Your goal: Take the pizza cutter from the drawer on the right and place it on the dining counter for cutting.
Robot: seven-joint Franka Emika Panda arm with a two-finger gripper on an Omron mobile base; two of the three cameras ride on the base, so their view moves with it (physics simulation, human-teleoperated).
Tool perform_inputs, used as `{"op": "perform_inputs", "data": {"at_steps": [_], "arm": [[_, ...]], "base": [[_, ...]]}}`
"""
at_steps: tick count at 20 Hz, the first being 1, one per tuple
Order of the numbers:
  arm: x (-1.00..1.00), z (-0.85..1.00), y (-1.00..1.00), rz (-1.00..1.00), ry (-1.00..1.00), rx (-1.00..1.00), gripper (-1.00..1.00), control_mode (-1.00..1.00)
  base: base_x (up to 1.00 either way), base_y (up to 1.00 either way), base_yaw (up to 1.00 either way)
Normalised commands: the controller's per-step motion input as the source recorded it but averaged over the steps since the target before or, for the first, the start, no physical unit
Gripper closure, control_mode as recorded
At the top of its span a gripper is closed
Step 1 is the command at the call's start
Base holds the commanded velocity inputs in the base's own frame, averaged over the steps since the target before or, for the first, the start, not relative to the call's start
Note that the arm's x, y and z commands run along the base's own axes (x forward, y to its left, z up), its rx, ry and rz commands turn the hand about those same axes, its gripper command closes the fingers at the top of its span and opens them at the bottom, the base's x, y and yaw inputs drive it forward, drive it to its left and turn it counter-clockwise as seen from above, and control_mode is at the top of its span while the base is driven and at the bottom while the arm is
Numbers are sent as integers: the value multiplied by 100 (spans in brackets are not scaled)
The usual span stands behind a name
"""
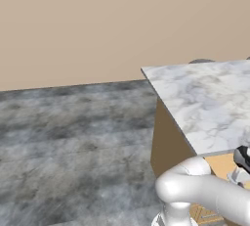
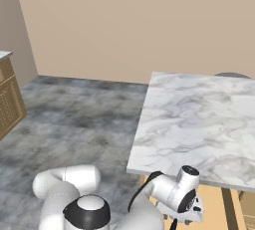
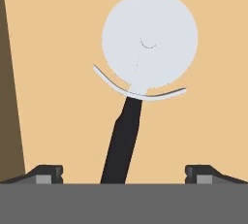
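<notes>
On the drawer bottom the pizza cutter lies between the gripper's wide-apart fingertips, untouched.

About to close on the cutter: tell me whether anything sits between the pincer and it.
Nothing visible does. In the hand view the pizza cutter lies alone on the drawer bottom, its black handle running between the open pincer tips.

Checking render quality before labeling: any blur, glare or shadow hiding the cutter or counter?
Hand view: pizza cutter sharp, wheel flat pale, no glare, drawer evenly lit, gripper fingertips crisp. Left and right base views: dining counter slightly soft, low-res veins, no harsh shadows.
</notes>
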Motion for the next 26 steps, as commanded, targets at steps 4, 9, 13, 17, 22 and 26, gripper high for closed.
{"op": "perform_inputs", "data": {"at_steps": [4,9,13,17,22,26], "arm": [[6,-25,0,0,0,0,-100,-100],[0,-20,0,0,0,0,-100,-100],[0,-21,0,0,0,0,-100,-100],[0,-19,0,0,0,0,-100,-100],[0,-17,0,0,0,0,-100,-100],[0,-16,0,0,0,0,-100,-100]], "base": [[0,0,0],[0,0,0],[0,0,0],[0,0,0],[0,0,0],[0,0,0]]}}
